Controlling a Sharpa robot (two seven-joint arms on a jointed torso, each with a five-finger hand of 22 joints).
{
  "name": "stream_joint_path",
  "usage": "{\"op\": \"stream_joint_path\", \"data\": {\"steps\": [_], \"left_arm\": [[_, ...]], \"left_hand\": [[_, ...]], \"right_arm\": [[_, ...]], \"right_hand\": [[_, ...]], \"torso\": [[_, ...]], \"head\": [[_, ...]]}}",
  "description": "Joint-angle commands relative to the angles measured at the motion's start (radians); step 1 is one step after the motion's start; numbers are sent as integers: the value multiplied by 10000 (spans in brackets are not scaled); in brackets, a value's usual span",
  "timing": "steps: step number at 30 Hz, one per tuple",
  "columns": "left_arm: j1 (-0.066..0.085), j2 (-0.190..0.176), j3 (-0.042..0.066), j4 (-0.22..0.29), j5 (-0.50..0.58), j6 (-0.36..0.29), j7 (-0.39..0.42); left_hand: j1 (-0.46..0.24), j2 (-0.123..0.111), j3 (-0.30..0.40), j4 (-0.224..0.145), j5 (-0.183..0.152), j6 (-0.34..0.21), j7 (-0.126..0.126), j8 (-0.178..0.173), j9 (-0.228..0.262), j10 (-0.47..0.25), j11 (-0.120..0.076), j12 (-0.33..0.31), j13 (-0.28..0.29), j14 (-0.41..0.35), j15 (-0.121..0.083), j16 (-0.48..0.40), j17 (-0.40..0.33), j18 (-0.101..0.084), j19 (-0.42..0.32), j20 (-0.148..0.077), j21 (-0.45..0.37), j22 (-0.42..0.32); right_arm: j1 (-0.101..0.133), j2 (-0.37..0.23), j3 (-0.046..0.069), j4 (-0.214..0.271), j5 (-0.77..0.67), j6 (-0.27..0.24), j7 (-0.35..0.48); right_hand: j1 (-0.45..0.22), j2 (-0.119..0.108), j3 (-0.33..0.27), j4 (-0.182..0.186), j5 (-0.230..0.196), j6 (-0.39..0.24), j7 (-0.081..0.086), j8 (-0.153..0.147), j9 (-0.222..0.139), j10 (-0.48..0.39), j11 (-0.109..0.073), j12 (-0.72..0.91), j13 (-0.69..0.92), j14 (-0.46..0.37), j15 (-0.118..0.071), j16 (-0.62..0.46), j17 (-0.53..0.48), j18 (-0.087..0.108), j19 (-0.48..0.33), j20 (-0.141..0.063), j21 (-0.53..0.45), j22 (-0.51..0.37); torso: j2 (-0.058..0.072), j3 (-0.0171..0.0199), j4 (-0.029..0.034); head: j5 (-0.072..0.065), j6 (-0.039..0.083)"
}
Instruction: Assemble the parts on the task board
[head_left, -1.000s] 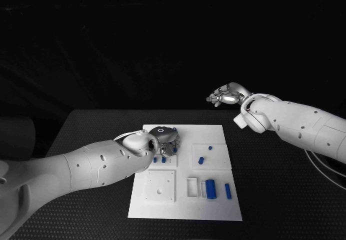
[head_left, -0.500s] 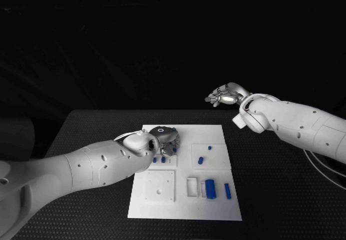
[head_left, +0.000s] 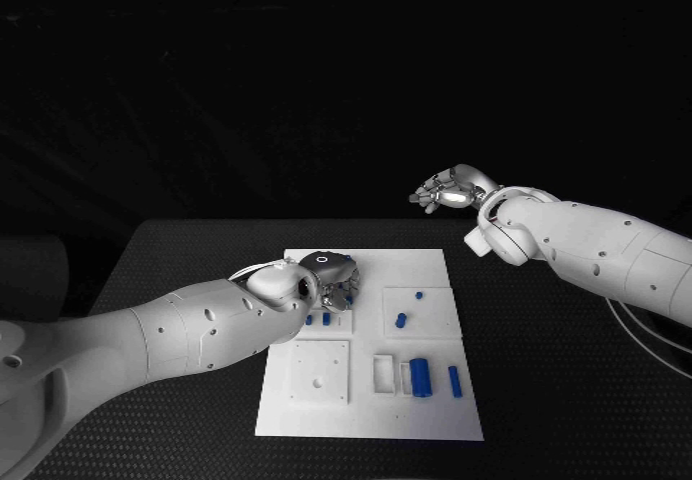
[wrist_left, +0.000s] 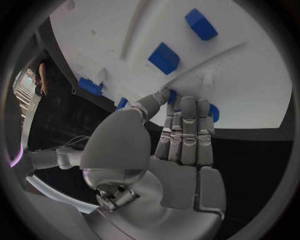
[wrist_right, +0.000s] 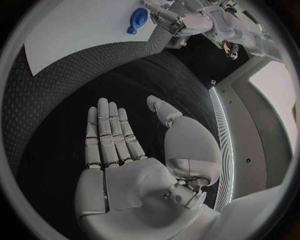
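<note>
The white task board (head_left: 433, 270) lies in the middle of the black table. My left hand (head_left: 329, 279) rests low over its far left part. In the left wrist view its thumb and fingertips (wrist_left: 183, 106) close round a small blue part (wrist_left: 213, 113) on the board (wrist_left: 250, 75). More blue parts (wrist_left: 164, 57) stand close by. Other blue pieces sit on the board's right half: two small ones (head_left: 401, 321), a thick cylinder (head_left: 421, 376) and a thin peg (head_left: 456, 381). My right hand (head_left: 450, 190) hangs low near the table's far edge, palm flat, holding nothing (wrist_right: 122, 150).
Two short blue pegs (head_left: 317, 320) stand just beside my left wrist. A square white plate (head_left: 317, 372) and a narrow frame (head_left: 384, 373) sit on the board's near half. The right wrist view shows a board corner (wrist_right: 69, 35) with a blue part (wrist_right: 138, 18).
</note>
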Motion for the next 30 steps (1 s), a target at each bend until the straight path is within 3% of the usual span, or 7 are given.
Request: {"op": "stream_joint_path", "data": {"steps": [1, 10, 11, 12, 30], "left_arm": [[-74, 30, -42, 13, -23, 304, 101], [-77, 18, -42, 16, -59, 97, 128], [-77, 18, -42, 14, -59, 80, 138], [-77, 18, -42, 12, -60, 45, 146], [-79, -186, -40, 181, 180, -730, 473]], "left_hand": [[-1, 136, 3, -80, 46, 124, -8, 71, 6, 123, -25, 67, 26, 32, -37, 63, 5, 131, 94, -158, 50, 230], [196, 467, 165, -347, 24, 623, -185, 292, 32, 589, -206, 269, 70, 159, -217, 224, -67, 103, 221, -282, 144, 214], [271, 424, 383, -325, -261, 656, -198, 288, 11, 622, -225, 270, 64, 192, -223, 231, -103, 89, 261, -301, 139, 197], [262, 371, 512, -279, -276, 692, -207, 288, -4, 651, -230, 270, 59, 231, -236, 249, -130, 80, 308, -325, 153, 200], [233, 308, 709, -269, -266, 827, -256, 326, -20, 800, -292, 294, 72, 422, -298, 314, -213, 81, 493, -413, 220, 205]], "right_arm": [[-2, 8, 7, 18, -1, 114, 80], [-2, 2, 7, 18, -1, 125, 87], [-2, 2, 7, 22, -1, 125, 87], [-2, 2, 7, 21, -1, 122, 87], [-2, -10, 7, 22, -1, 131, 97]], "right_hand": [[-42, 33, -14, -63, 65, -52, 101, 32, -11, 49, -2, -40, -4, 26, 47, -36, 14, 68, 40, 38, -54, 10], [-43, 32, -16, -65, 65, -53, 101, 34, -13, 50, -2, -40, -4, 26, 47, -38, 15, 68, 41, 38, -60, 15], [-43, 32, -16, -66, 65, -53, 101, 34, -13, 50, -2, -40, -4, 26, 48, -38, 16, 69, 41, 38, -60, 15], [-43, 32, -16, -66, 65, -53, 101, 34, -13, 50, -2, -40, -4, 25, 48, -38, 16, 69, 41, 39, -61, 16], [-42, 36, -18, -70, 67, -52, 100, 38, -16, 51, -2, -40, -3, 25, 48, -42, 19, 70, 43, 40, -71, 24]], "torso": [[-4, 1, 6], [0, 1, 9], [-1, 1, 10], [0, 0, 11], [-2, -6, 9]], "head": [[0, -7], [-4, -6], [-2, -10], [-2, -13], [12, 33]]}}
